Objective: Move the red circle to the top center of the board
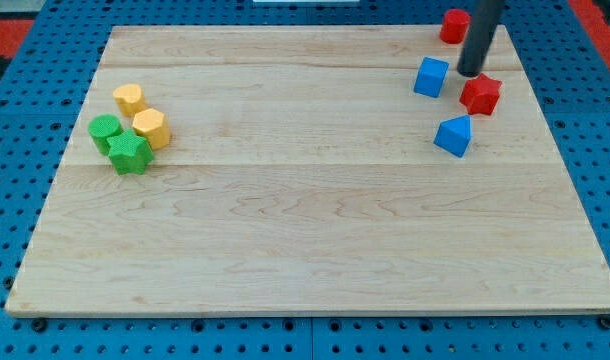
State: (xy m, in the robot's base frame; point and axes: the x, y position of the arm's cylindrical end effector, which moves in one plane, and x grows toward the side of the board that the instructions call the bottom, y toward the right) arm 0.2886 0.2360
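The red circle sits at the board's top right, partly hidden behind my dark rod. My tip rests on the board just below the red circle, between the blue cube to its left and the red star to its lower right. The tip is apart from the red circle by a small gap. A blue triangular block lies below the tip.
At the view's left, a cluster holds a yellow heart, a yellow hexagon, a green circle and a green star. The wooden board lies on a blue pegboard table.
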